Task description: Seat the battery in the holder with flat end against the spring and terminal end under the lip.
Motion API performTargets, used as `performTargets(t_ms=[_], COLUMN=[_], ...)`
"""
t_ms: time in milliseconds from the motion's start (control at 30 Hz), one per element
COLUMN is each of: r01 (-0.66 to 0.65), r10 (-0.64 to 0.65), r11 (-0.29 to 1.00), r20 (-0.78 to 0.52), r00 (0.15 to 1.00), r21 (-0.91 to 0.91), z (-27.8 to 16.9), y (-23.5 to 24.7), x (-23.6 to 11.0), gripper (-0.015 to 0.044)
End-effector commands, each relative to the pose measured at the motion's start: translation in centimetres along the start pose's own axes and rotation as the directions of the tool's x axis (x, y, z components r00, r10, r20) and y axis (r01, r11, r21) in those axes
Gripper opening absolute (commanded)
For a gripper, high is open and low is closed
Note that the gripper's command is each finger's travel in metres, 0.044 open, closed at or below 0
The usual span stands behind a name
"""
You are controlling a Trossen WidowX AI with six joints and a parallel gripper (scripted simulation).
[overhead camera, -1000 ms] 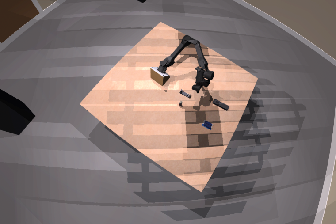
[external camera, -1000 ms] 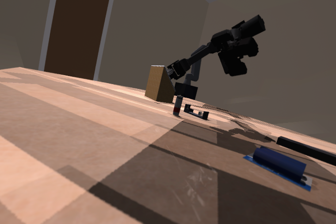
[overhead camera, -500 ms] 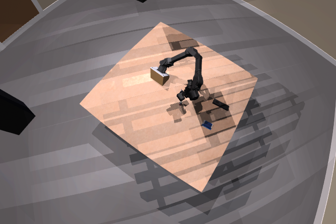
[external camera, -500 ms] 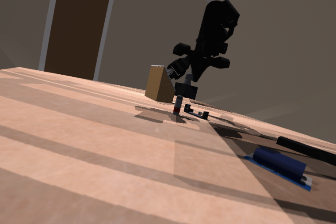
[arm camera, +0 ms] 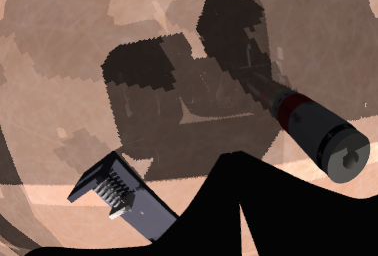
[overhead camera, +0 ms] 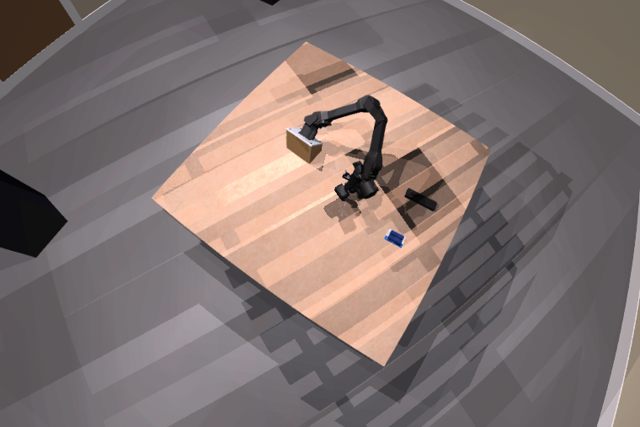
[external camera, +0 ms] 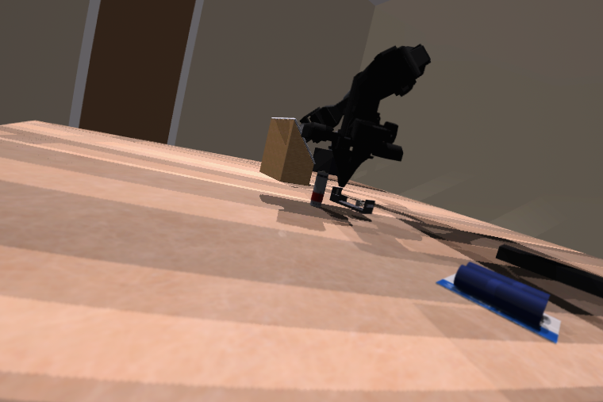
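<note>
The battery (external camera: 319, 188) (arm camera: 312, 127), grey with a red band near its lower end, stands upright on the table. The black holder (external camera: 369, 206) (arm camera: 150, 217) lies beside it, apart from it; its coil spring shows in the wrist view, and its other end is hidden behind a finger there. My gripper (external camera: 342, 185) (arm camera: 231, 162) is shut and empty, pointing down with its tips low above or beside the holder; whether they touch it I cannot tell. In the top view the gripper's body hides the battery and most of the holder.
A wooden block (overhead camera: 303, 148) (external camera: 277, 149) with a pale sloped top stands by the arm's base. A blue double-cylinder part on a blue and white plate (overhead camera: 395, 238) (external camera: 501, 292) and a long black bar (overhead camera: 420, 200) (external camera: 550, 268) lie on the table farther off.
</note>
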State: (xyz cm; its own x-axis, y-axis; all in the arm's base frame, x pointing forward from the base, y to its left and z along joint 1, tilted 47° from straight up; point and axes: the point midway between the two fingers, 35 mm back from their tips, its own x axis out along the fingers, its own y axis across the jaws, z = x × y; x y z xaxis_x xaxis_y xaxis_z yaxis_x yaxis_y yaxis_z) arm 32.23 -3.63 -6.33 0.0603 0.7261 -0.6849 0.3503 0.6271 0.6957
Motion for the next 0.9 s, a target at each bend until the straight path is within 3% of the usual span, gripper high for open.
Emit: performTargets(t_ms=[0,867], r01=[-0.007,-0.002], r10=[0.007,0.002], r11=[1.000,1.000], r20=[0.011,0.013], r00=[1.000,1.000], r21=[0.011,0.012], z=[0.1,0.2], y=[-0.3,-4.5], x=[0.5,0.4], gripper=[0.0000,0.0000])
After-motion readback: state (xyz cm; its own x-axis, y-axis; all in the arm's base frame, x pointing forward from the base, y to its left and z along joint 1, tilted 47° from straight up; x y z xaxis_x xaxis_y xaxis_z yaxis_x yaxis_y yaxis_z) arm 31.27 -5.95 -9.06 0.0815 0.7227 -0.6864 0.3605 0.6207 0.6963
